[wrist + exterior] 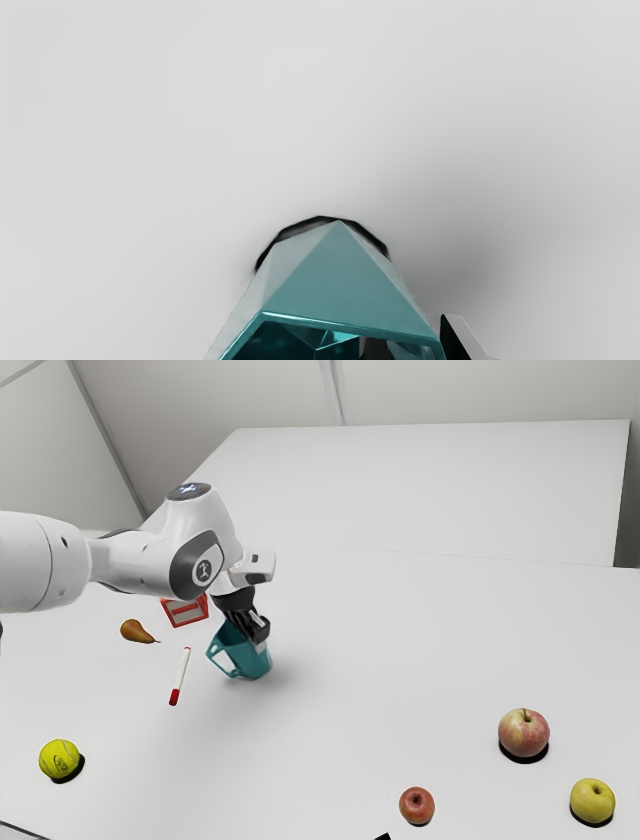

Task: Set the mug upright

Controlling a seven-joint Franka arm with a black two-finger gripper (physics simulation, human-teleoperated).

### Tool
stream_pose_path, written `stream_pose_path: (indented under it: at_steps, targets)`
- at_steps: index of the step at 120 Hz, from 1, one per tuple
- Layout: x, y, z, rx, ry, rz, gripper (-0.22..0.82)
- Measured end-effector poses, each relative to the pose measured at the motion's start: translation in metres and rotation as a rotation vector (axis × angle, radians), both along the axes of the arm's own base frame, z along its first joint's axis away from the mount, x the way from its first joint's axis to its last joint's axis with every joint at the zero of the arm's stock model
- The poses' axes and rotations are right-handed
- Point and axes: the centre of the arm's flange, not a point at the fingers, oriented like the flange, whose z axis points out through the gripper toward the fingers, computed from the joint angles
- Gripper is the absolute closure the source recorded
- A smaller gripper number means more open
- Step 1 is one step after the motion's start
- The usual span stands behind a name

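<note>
Between the pen (180,677) and the exterior view's right, the mug (248,660) is at the table (380,690), mouth upward; whether it stands level I cannot tell. My end effector (262,633) is clamped on its wall, one finger inside, one outside.

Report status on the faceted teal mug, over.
Black gripper at rim of mug. Mouth upward, exact tilt unclear. White marker, red-ended, nearby, seemingly not in the way.
</note>
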Motion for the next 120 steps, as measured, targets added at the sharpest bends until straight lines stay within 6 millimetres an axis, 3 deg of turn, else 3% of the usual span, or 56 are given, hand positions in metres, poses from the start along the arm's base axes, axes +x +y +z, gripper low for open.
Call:
stream_pose_path:
  at_steps: [21, 60, 90, 120]
  targets:
    - [0.000, -0.002, 0.007, -0.004, -0.013, 0.004, 0.45]
    - [-0.007, -0.005, 0.060, -0.028, -0.090, 0.006, 0.30]
    - [0.043, -0.005, 0.129, -0.017, -0.104, 0.026, 0.12]
    - [0.042, 0.004, 0.140, -0.012, 0.016, 0.078, 0.04]
